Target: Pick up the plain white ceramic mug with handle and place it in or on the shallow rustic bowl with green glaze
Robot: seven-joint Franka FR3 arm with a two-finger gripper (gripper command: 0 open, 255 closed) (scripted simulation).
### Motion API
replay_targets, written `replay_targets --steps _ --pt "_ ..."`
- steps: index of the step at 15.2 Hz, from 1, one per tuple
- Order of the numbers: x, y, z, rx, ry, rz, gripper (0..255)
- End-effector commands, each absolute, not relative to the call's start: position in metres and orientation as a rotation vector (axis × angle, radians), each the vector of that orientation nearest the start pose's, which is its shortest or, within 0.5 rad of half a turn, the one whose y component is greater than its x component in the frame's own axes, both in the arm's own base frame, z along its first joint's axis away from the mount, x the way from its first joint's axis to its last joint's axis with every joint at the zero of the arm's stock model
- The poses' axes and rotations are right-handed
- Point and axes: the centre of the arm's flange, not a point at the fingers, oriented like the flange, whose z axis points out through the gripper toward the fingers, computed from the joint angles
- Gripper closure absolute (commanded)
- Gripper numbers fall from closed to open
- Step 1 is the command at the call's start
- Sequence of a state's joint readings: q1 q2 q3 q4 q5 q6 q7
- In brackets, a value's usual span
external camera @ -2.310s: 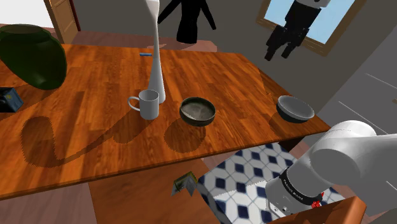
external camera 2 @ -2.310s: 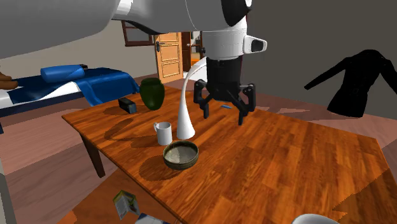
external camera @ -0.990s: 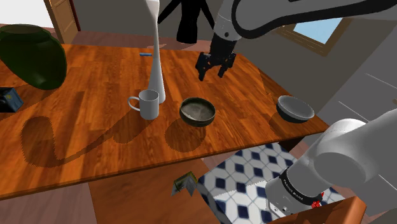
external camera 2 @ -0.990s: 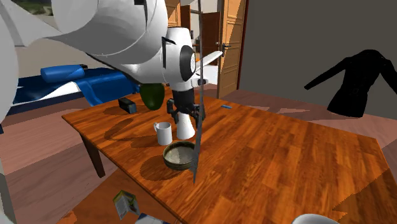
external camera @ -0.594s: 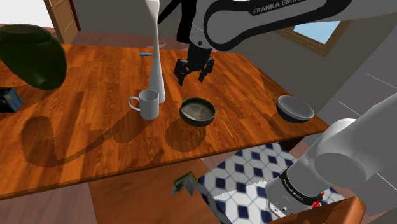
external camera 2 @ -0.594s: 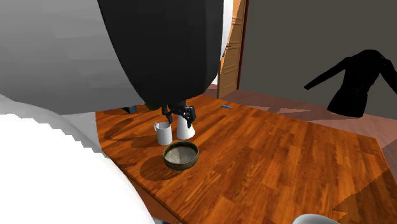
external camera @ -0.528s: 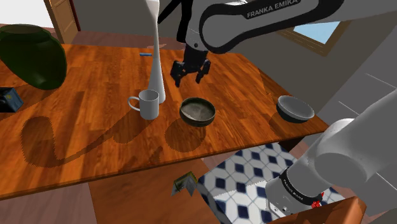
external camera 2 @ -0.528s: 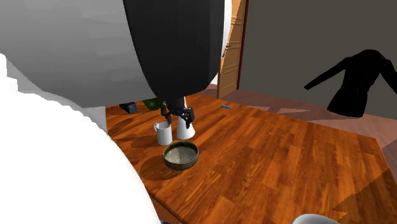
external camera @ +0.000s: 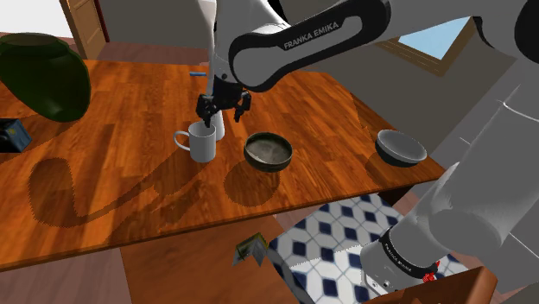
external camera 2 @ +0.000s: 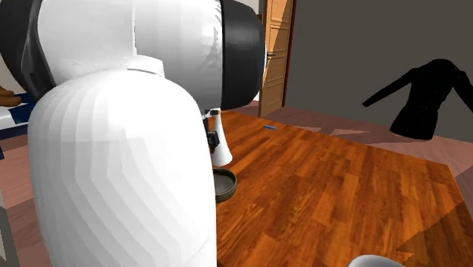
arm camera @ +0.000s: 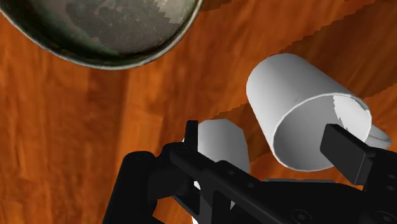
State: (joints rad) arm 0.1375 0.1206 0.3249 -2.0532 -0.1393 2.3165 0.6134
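Hovering just above the white mug (external camera: 200, 141), the black gripper (external camera: 223, 105) has its fingers (arm camera: 347, 153) spread wide and nothing between them is gripped. From where I stand the mug sits upright around the middle of the wooden table (external camera: 328, 112), its handle turned toward the shoulder view's left. It is touching or very nearly touching the foot of a tall white vase (external camera: 212, 78) behind it. The green-glazed bowl (external camera: 269, 150) is close beside the mug, on the side toward the table corner where a grey bowl (external camera: 400, 147) rests, and it holds nothing. A dark green vase (external camera: 43, 73) stands well apart at the opposite end.

So the job has barely started, I'd say: the approach looks about finished, but the grasp, the lift and the placing are all left to do. Looking along the hand, one finger lies over the mug's rim while the vase foot shows between the two. To my eye the hand may need to line up more squarely on the mug before closing, or it risks nudging the vase.
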Motion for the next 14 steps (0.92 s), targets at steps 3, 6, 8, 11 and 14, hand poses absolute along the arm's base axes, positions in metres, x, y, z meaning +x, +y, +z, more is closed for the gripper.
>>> replay_targets --steps 3,6,8,11,14 --pt "0.541 0.273 0.376 -3.110 0.104 -0.265 0" --pt "0.543 0.273 0.360 -3.110 0.104 -0.265 0" --pt "0.545 0.273 0.350 -3.110 0.104 -0.265 0" --pt "0.546 0.273 0.347 -3.110 0.104 -0.265 0" --pt "0.546 0.273 0.347 -3.110 0.104 -0.265 0"
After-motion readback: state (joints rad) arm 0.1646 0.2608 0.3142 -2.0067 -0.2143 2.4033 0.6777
